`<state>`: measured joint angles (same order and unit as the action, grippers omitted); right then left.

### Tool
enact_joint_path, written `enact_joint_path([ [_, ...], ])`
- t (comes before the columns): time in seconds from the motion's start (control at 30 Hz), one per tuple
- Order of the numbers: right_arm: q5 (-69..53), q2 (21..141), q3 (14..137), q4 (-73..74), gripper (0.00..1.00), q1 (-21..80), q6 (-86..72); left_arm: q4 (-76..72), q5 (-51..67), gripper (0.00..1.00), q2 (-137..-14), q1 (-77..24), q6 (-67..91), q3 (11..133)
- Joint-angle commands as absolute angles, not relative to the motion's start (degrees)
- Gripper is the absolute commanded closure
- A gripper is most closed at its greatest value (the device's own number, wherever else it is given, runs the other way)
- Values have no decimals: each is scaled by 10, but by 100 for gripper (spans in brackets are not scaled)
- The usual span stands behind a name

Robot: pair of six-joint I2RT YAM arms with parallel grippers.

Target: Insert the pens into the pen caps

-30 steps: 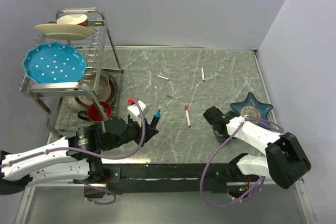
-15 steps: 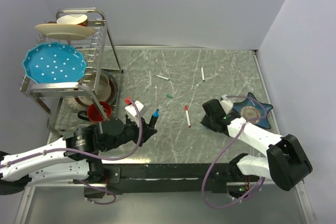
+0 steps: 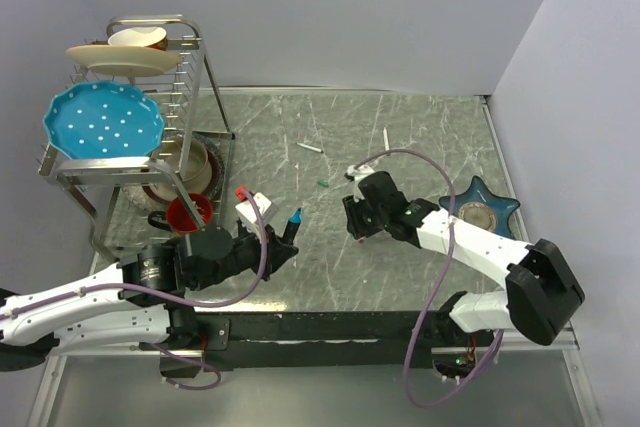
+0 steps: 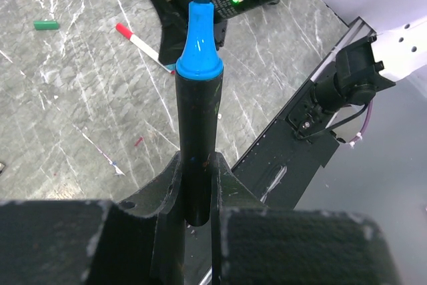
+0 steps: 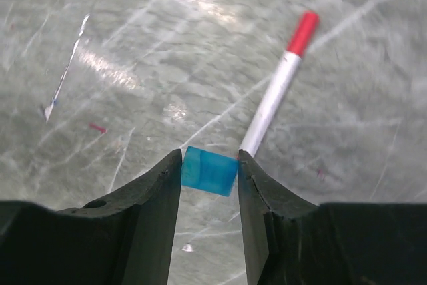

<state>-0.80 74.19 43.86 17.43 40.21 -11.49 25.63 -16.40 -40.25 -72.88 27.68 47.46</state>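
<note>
My left gripper is shut on the thick black pen, which stands up out of the jaws with its bare blue tip pointing away. My right gripper is shut on a small blue pen cap, held just above the table. A thin white pen with a red end lies right beyond it. In the top view the right gripper hovers at mid-table, right of the left gripper. A green cap and two thin white pens lie farther back.
A metal dish rack stands at the back left, holding a blue plate and a cream plate. A red cup sits at its foot. A blue star-shaped dish sits at the right.
The right arm has swung left from beside the star dish to mid-table over the red-ended pen, its jaws narrowing. The left arm has barely shifted, still gripping the black pen.
</note>
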Motion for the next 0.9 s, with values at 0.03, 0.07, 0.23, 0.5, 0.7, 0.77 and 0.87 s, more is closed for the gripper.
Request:
enact_joint_path([
  [0.03,-18,781,489,201,60,426,31,235,-155,99,-378,-735,270,470],
  [0.07,-6,787,496,215,59,431,59,234,-151,99,-374,-736,266,472],
  [0.23,-11,797,493,245,53,480,138,226,-141,99,-353,-741,263,468],
  [0.5,-70,787,433,213,52,527,250,226,-149,99,-341,-743,263,468],
  [0.7,-43,802,419,200,47,535,269,221,-143,99,-337,-743,261,466],
  [0.77,-20,805,419,197,44,535,260,222,-142,99,-340,-744,260,469],
  [0.87,-1,804,424,199,43,536,243,223,-141,99,-339,-744,259,471],
])
